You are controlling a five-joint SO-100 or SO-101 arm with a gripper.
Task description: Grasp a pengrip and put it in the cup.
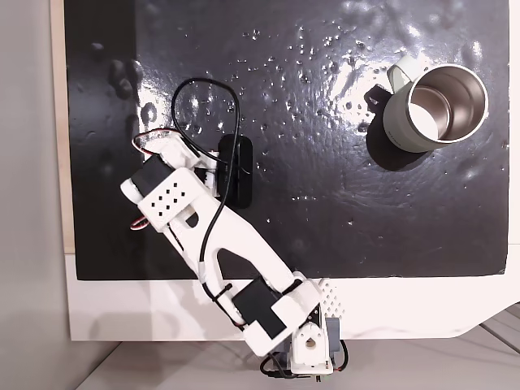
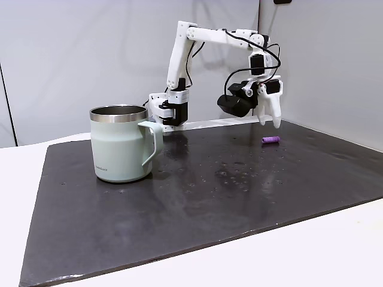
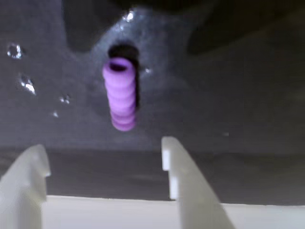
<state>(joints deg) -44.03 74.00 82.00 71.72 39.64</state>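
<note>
My gripper (image 3: 102, 155) is partly open, empty, hovering over the black mat (image 2: 209, 197). Pengrip (image 3: 120, 94) lies flat on the mat just ahead of my fingertips (ribbed, purple, open end facing away). Cup (image 2: 119, 143) stands upright on the mat, well apart from the pengrip.
</note>
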